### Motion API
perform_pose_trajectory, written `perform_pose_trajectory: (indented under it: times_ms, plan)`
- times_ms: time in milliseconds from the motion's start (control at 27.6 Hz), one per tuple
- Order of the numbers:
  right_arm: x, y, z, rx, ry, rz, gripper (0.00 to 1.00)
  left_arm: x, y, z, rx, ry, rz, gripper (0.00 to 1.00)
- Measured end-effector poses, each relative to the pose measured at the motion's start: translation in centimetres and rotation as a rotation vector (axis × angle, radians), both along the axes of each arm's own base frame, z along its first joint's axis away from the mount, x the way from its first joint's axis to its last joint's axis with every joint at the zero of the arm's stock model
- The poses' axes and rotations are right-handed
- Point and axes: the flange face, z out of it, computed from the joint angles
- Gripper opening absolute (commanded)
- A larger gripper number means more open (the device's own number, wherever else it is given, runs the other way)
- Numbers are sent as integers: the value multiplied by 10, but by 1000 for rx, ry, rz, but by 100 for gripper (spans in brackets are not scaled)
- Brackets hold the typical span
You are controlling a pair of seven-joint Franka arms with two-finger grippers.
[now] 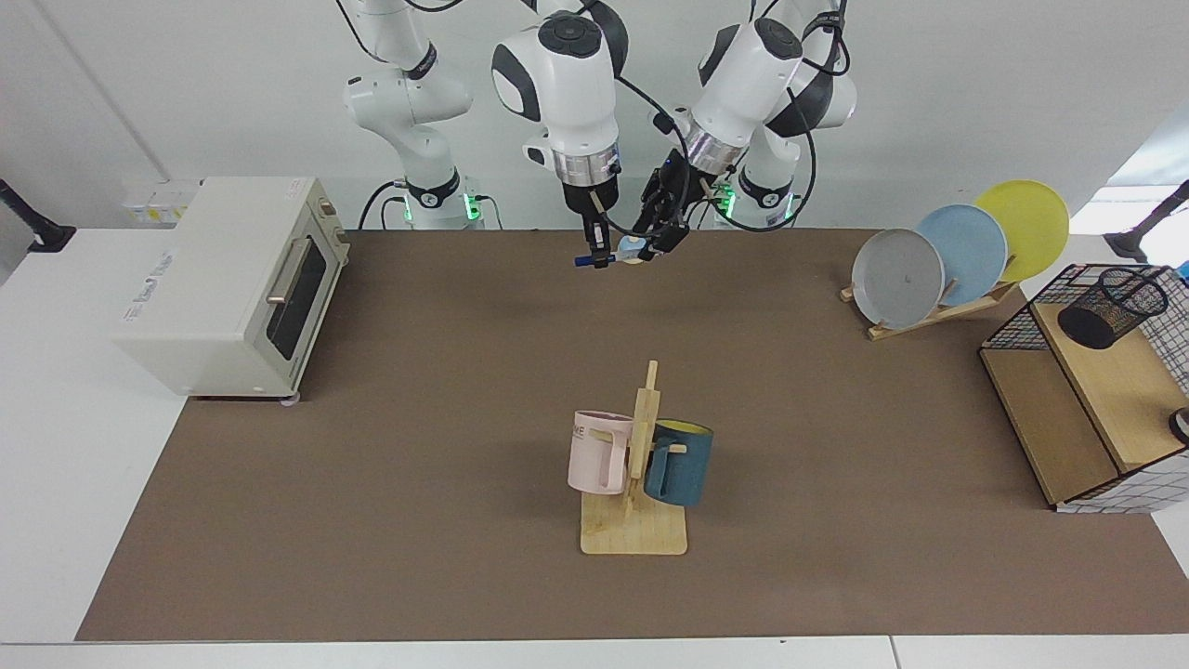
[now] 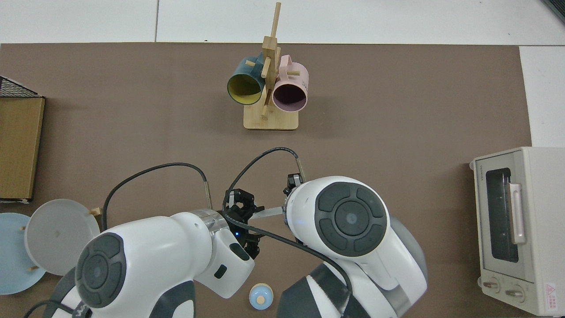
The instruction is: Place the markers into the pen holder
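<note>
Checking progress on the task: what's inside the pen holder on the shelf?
Nothing shows inside the pen holder; its bottom is hidden. The marker is held by the right claw above the mat, left claw beside it.

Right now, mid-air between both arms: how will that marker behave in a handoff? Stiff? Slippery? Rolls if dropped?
The marker spans level from the right pincer toward the left pincer without sagging, so likely stiff. It is slim, so probably light. Its barrel looks smooth and round, so it may slip or twist in a loose grip, and would likely roll on the flat mat if dropped.
</note>
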Motion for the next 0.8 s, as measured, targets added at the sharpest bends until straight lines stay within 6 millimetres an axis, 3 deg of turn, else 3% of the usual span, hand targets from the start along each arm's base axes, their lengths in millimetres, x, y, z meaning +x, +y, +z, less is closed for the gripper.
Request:
perform_pose_trajectory:
  times_ms: [181,218,254,798]
  plan:
    - [-4,3,-1,-8,11,10,0,4,3,0,-3,-11,12,0]
    - [-4,3,-1,-8,11,10,37,4,3,0,-3,-11,13,0]
    - [-4,3,-2,-8,11,10,99,4,3,0,-3,-10,14,0]
    - [5,-13,6,-19,-5,147,100,-6,-7,-5,15,44,17,0]
